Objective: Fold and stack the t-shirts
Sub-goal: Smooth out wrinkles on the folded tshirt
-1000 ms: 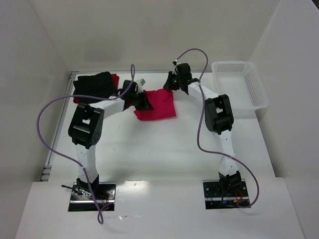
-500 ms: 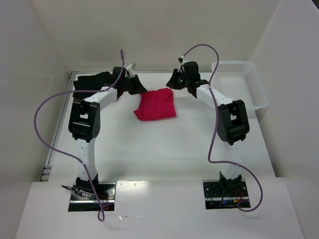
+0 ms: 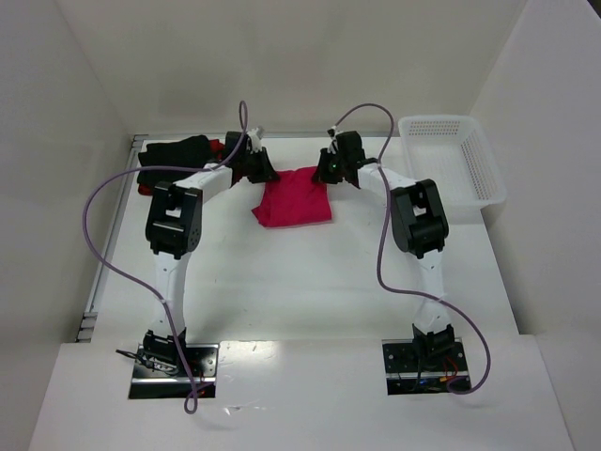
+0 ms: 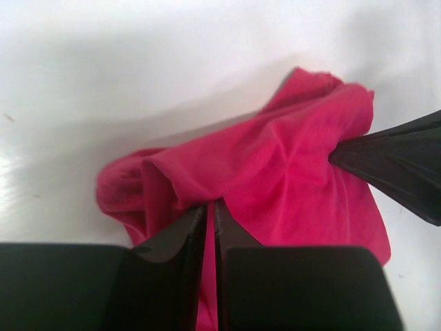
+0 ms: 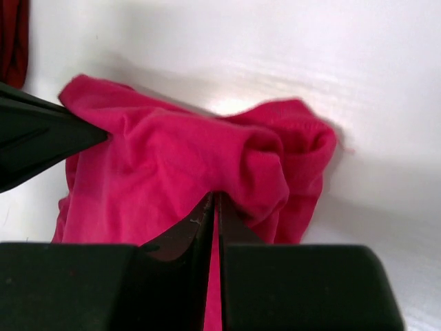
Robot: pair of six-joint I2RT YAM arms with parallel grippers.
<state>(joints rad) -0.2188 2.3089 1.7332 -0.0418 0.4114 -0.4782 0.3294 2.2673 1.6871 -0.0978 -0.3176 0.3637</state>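
Note:
The crimson-pink t-shirt [image 3: 293, 201] lies folded into a rough rectangle at the middle back of the table. My left gripper [image 3: 266, 175] is shut on its far left corner, with the cloth [image 4: 275, 165] bunched round the closed jaws [image 4: 210, 205]. The far right corner is pinched in my right gripper [image 3: 324, 175], also shut, with pink cloth [image 5: 165, 158] puckered at its tips [image 5: 214, 196]. Each wrist view shows the other gripper's dark fingers [image 4: 396, 162] [image 5: 41, 134] on the same shirt. A folded black t-shirt [image 3: 174, 158] sits at the back left, with a darker red t-shirt [image 3: 217, 147] showing beside it.
A white perforated basket [image 3: 454, 141] stands at the back right. White walls close in the table at the back and both sides. Purple cables loop from both arms over the table.
Both grippers drew back from the pink shirt, then came down on its far corners. The far edge is now bunched at each grip.

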